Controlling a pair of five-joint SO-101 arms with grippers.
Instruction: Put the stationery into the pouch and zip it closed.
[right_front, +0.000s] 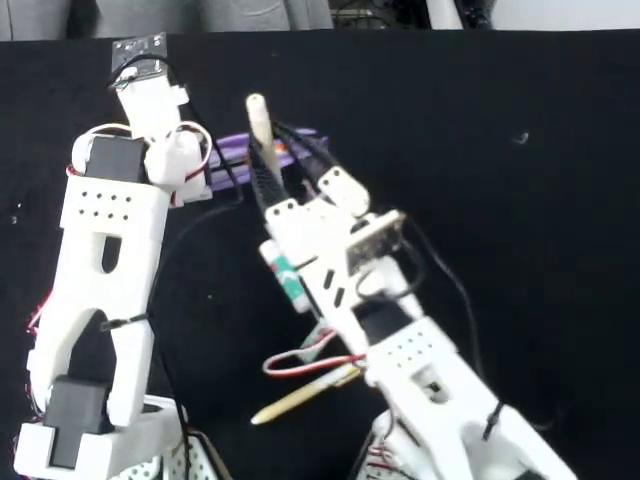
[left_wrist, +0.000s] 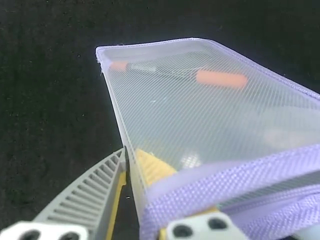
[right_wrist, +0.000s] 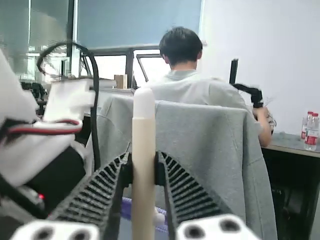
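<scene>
Two grasps: left gripper (left_wrist: 133, 161) clamps mesh pouch (left_wrist: 200, 110) edge; right gripper (right_wrist: 144, 159) pinches cream pen (right_wrist: 143, 120) upright; yellow pencil (right_front: 300, 398) at 6 o'clock.

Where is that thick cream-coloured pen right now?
In the high view, the pen is clamped in the right hand, its end poking out beyond it, right by the purple pouch.

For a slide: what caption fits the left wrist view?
Left gripper grips the open end of the clear, purple-edged pouch, orange items already inside.
</scene>
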